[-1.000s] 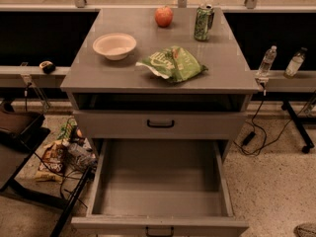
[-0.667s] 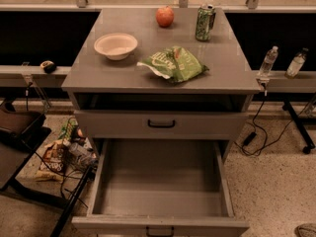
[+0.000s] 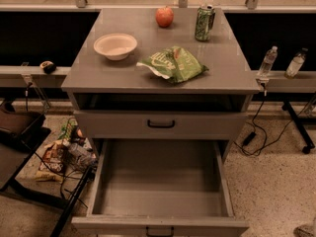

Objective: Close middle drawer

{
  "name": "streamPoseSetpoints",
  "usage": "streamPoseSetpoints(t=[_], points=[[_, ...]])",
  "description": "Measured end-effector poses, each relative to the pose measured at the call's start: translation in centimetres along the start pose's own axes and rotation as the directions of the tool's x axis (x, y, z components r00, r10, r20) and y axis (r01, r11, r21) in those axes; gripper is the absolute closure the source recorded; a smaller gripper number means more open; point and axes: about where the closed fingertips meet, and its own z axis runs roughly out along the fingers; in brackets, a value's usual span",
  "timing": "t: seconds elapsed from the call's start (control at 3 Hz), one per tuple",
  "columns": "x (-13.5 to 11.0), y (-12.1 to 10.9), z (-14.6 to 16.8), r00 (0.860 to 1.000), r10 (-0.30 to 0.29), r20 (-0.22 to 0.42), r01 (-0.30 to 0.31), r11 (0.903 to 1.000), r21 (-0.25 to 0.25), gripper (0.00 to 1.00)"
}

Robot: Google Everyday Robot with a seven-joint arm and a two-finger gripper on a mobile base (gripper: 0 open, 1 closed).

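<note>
The middle drawer (image 3: 160,201) in view is a grey metal box pulled far out of the grey cabinet (image 3: 98,80), and it is empty inside. Its flat front runs along the bottom edge of the view, with a small black loop handle (image 3: 159,230) at its centre. Above it, another drawer (image 3: 118,125) with a black handle (image 3: 160,124) is shut. A dark open slot lies under the cabinet top. The gripper is not in view.
On the cabinet top are a white bowl (image 3: 115,45), a red apple (image 3: 164,16), a green can (image 3: 204,22) and a green chip bag (image 3: 172,64). Two water bottles (image 3: 267,61) stand on the right ledge. Snack bags and cables (image 3: 61,154) lie on the floor at left.
</note>
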Motion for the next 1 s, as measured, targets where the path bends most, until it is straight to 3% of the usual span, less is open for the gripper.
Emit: streamPoseSetpoints(t=[0.33,0.67,1.0], points=[[-0.9,2.1,2.7,1.0,-0.019,0.022,0.02,0.9994,-0.03,0.0],[-2.8,6.9,8.4,0.997,-0.046,0.064,0.052,0.9943,-0.093,0.0],[-4.5,11.3,14.6,0.991,-0.107,0.085,0.118,0.9825,-0.144,0.15]])
